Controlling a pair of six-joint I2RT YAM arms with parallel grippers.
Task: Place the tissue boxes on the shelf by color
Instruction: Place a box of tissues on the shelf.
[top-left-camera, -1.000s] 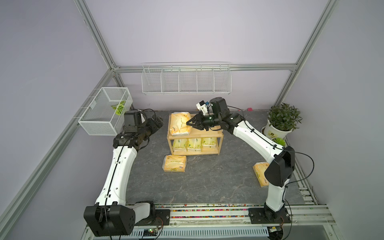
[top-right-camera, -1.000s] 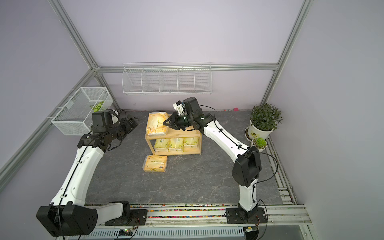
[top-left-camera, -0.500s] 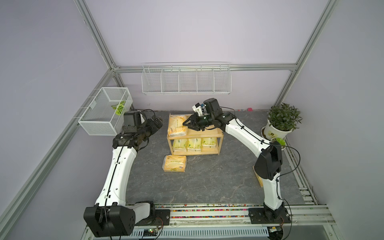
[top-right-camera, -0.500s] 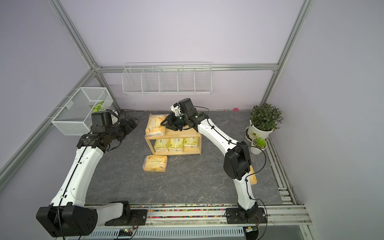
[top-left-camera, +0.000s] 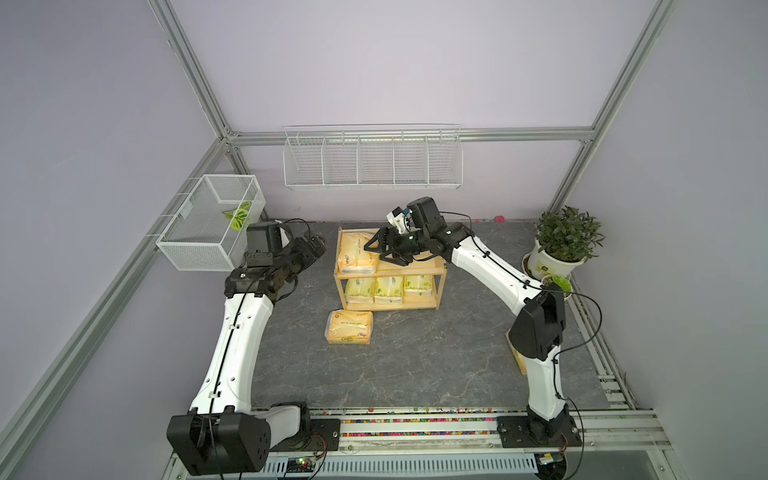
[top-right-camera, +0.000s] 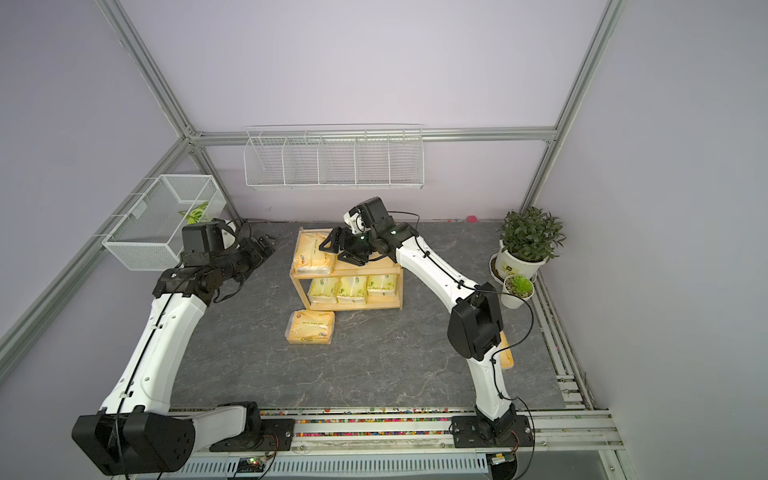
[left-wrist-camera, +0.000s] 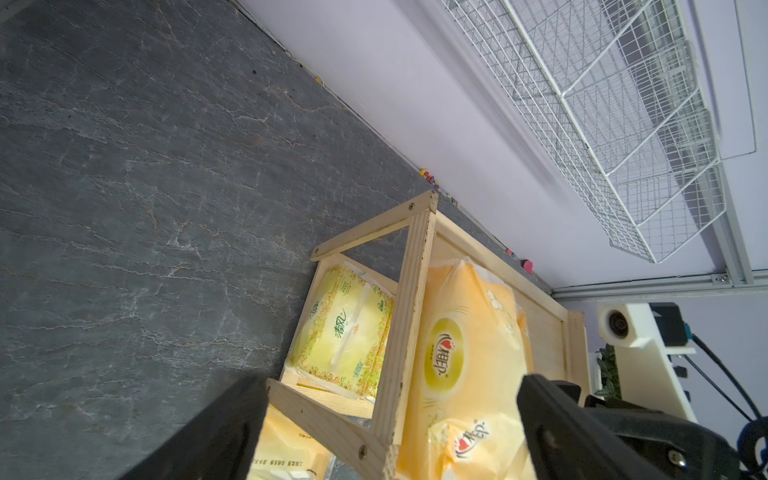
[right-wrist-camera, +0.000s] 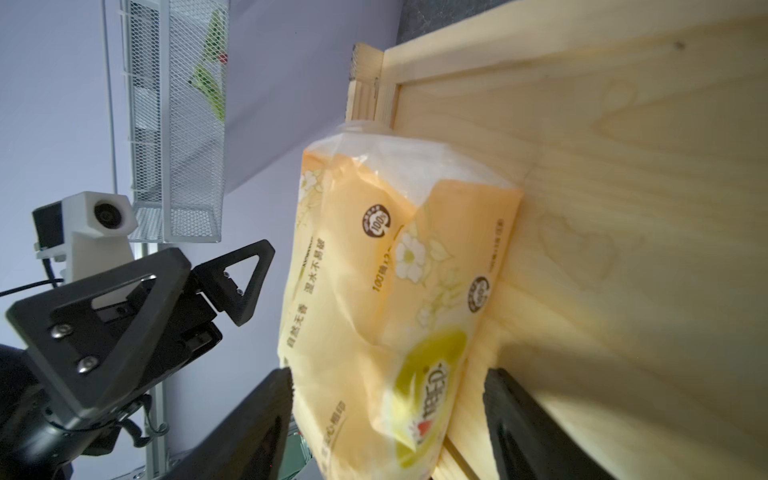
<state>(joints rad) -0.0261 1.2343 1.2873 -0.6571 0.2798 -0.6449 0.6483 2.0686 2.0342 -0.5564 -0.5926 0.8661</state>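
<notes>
Six tissue packs are showing, all soft rectangular pillows in glossy, wrinkled plastic wrap. Three pale yellow-green packs (top-left-camera: 388, 289) are standing side by side on the lower board of the shelf (top-left-camera: 428, 272), a single two-tier rack of pale wood with rimmed boards and thin square legs.

The other three are orange-yellow:
- The first orange pack (top-left-camera: 356, 257) is lying on the shelf's top board, at the end nearer the left gripper (top-left-camera: 318, 245).
- The second orange pack (top-left-camera: 349, 328) is lying flat on the dark stone-patterned mat (top-left-camera: 415, 365), just in front of the shelf.
- The third orange pack (top-right-camera: 507, 357) is peeking out from behind the right arm, well apart from the shelf.

The right gripper (top-left-camera: 380, 251) is hovering over the top board. Its black fingers are spread wide, with the first orange pack's end between them. The left gripper is hanging just beside the shelf, its triangular fingers standing apart and holding nothing.
</notes>
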